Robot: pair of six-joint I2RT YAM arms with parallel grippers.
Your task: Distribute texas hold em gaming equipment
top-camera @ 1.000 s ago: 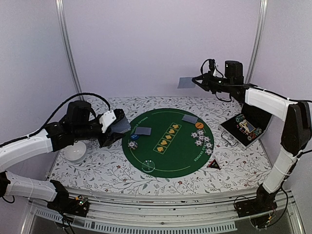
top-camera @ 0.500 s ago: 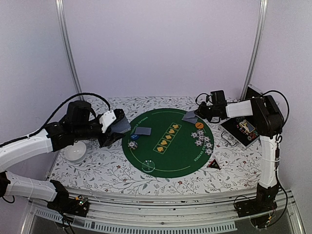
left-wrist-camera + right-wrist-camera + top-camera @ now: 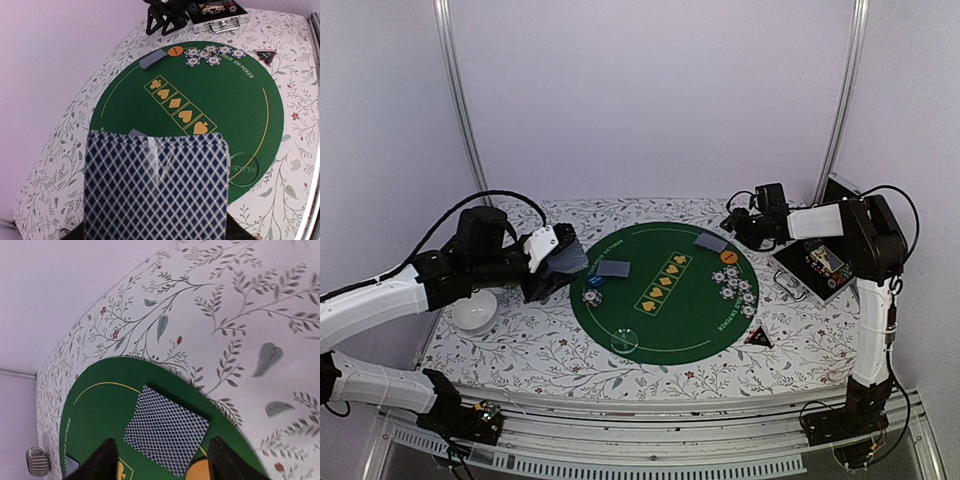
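My left gripper (image 3: 552, 268) hovers over the left rim of the green mat (image 3: 665, 310), shut on a stack of blue-backed playing cards (image 3: 155, 185) that hides its fingers. My right gripper (image 3: 163, 441) stands open low over the mat's far right. A card pile (image 3: 167, 432) lies flat between its fingers, touched by neither. Another card pile (image 3: 614, 268) lies at the mat's left. An orange button (image 3: 729, 257) and several whitish chips (image 3: 736, 285) sit at the right. A blue button (image 3: 595, 282) and a chip (image 3: 591, 297) sit at the left.
A white bowl (image 3: 475, 312) stands on the flowered tablecloth under my left arm. An open metal case (image 3: 820, 262) lies at the right beside the mat. A small dark triangle (image 3: 758, 338) rests off the mat's near right.
My right arm came down from high at the back with a card, set it on the mat's far right pile and opened. The left arm stayed still.
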